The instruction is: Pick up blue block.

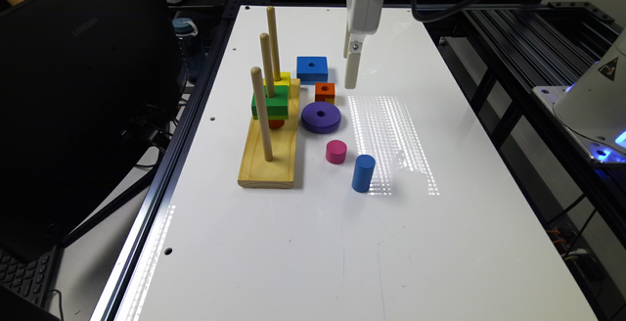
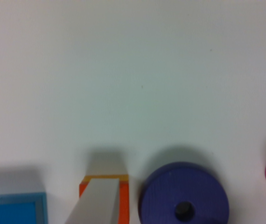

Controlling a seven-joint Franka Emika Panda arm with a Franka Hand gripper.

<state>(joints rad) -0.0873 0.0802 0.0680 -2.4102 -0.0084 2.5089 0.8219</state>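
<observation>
A tall blue wooden cylinder [image 1: 363, 173] stands nearest, with a short pink cylinder [image 1: 336, 151] just behind it. Next comes a round purple wooden ring [image 1: 321, 117], then a small orange wooden cube [image 1: 324, 92]. The flat square blue wooden block [image 1: 312, 69] lies farther back on the white table [image 1: 342, 242], beside the wooden peg stand [image 1: 269, 152]. The white gripper [image 1: 350, 74] hangs near the orange cube; I cannot tell if its jaws are apart
</observation>
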